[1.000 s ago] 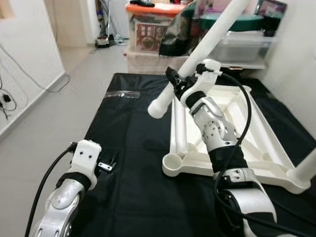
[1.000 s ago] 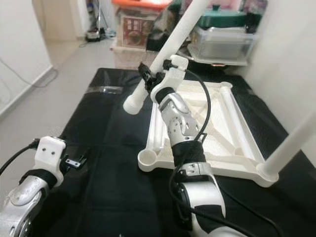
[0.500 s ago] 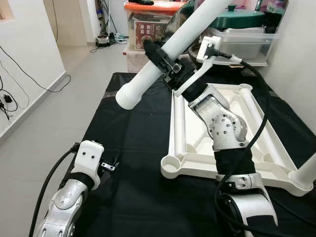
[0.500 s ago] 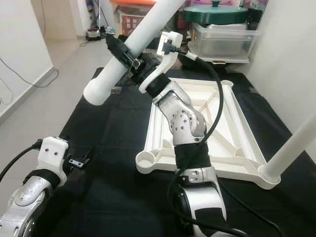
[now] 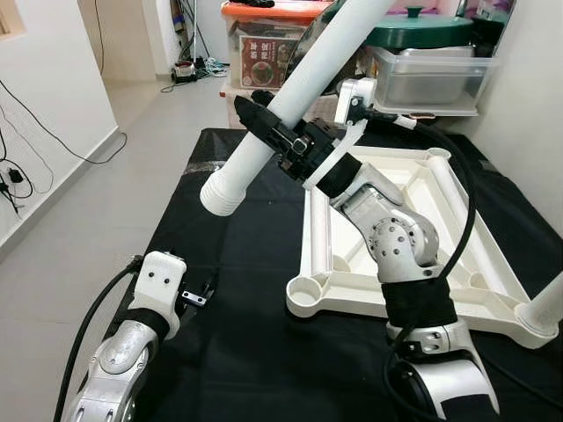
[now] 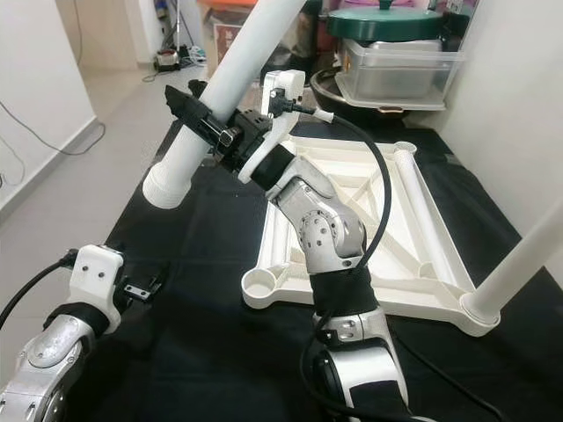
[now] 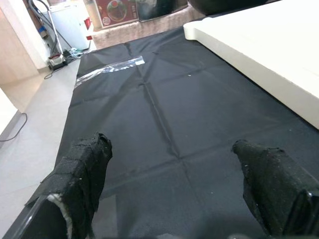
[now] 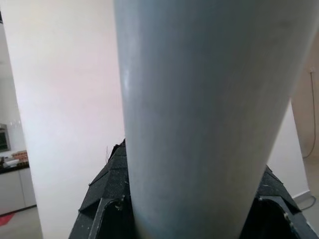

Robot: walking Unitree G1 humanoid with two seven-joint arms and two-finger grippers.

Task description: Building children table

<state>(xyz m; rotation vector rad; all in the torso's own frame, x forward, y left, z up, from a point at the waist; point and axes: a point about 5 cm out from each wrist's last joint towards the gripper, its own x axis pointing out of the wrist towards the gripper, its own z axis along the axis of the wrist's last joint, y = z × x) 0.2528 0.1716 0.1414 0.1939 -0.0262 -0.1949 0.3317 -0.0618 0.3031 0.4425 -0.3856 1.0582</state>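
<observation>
A white table top (image 5: pixel 422 220) lies upside down on a black cloth (image 5: pixel 229 255), with an empty round leg socket (image 5: pixel 303 294) at its near left corner and a leg (image 5: pixel 547 303) standing in the near right corner. My right gripper (image 5: pixel 271 132) is shut on a long white table leg (image 5: pixel 290 97), held slanted in the air above the cloth's left part, its open end (image 5: pixel 218 195) pointing down and left. In the right wrist view the leg (image 8: pixel 199 99) sits between the black fingers (image 8: pixel 107 194). My left gripper (image 7: pixel 169 184) hangs open low over the cloth at the near left.
Plastic storage boxes (image 5: pixel 264 61) and a clear bin with a green lid (image 5: pixel 431 66) stand behind the cloth. A strip of clear tape lies at the cloth's far left. Grey floor (image 5: pixel 106 185) and a white wall with cables are on the left.
My right arm has swung the white leg up and to the left, then lowered its open end a little. The left arm has stayed almost still.
</observation>
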